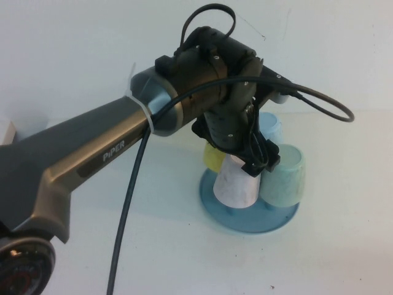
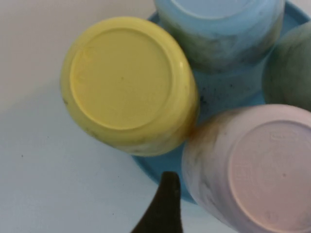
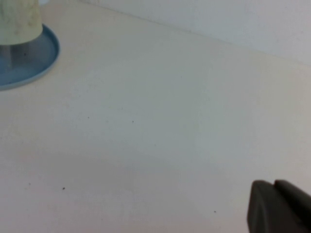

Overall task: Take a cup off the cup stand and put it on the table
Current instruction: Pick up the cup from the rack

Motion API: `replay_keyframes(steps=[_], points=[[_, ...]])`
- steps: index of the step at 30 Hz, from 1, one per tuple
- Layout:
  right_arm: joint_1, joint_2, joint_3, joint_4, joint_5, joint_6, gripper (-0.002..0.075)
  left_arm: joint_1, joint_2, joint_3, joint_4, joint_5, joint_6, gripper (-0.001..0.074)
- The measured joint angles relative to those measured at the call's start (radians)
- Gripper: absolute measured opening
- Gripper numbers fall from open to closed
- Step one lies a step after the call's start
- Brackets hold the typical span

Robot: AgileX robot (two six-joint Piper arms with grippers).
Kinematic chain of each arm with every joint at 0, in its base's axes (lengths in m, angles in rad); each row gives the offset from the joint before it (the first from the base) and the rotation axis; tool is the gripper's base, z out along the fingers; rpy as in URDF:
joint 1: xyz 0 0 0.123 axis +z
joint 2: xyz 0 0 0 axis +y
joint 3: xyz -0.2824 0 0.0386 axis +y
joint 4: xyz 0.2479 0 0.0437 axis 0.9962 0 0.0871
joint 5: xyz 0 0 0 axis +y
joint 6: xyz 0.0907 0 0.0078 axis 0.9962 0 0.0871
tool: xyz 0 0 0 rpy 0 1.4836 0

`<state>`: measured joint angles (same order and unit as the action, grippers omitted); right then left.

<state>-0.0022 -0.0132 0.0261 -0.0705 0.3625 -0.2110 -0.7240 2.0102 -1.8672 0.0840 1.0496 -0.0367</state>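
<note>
The pinkish-white cup (image 1: 235, 181) stands upside down on the blue cup stand (image 1: 249, 220), at its near side. My left gripper (image 1: 258, 163) hangs right over the cup's top. In the left wrist view the cup's base (image 2: 262, 165) fills the space of my left gripper (image 2: 245, 194). One dark finger (image 2: 164, 208) shows beside the cup, slightly apart from it; the other finger is out of frame. The gripper is open around the cup. My right gripper (image 3: 279, 206) is shut and empty, low over the white table (image 3: 146, 121), away from the stand (image 3: 34, 63).
A yellow cup (image 1: 213, 158), a mint green cup (image 1: 284, 175) and a light blue cup (image 1: 270, 126) also sit upside down on the stand, close around the pinkish cup. The left arm's cable loops over the stand's far side. White table (image 1: 344, 246) lies around the stand.
</note>
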Motion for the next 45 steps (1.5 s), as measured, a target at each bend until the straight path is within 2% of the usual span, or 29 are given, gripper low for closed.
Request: replay_keyframes(steps=[4, 17, 19, 22, 27, 45], points=[[0.0, 0.0, 0.0, 0.0, 0.0, 0.0, -0.0002, 0.03, 0.012, 0.0, -0.061, -0.002, 0.02, 0.0667], [0.0, 0.0, 0.0, 0.0, 0.0, 0.0, -0.0002, 0.029, 0.063, -0.002, -0.103, -0.022, 0.081, 0.0666], [0.0, 0.0, 0.0, 0.0, 0.0, 0.0, -0.0001, 0.029, 0.07, -0.004, -0.103, -0.037, 0.081, 0.0649], [0.0, 0.0, 0.0, 0.0, 0.0, 0.0, -0.0001, 0.029, 0.074, -0.004, -0.103, -0.057, 0.081, 0.0571], [0.0, 0.0, 0.0, 0.0, 0.0, 0.0, -0.0002, 0.029, 0.074, -0.006, -0.075, -0.066, 0.081, 0.0571], [0.0, 0.0, 0.0, 0.0, 0.0, 0.0, -0.0001, 0.029, -0.064, -0.261, -0.04, 0.19, 0.064, 0.0571]])
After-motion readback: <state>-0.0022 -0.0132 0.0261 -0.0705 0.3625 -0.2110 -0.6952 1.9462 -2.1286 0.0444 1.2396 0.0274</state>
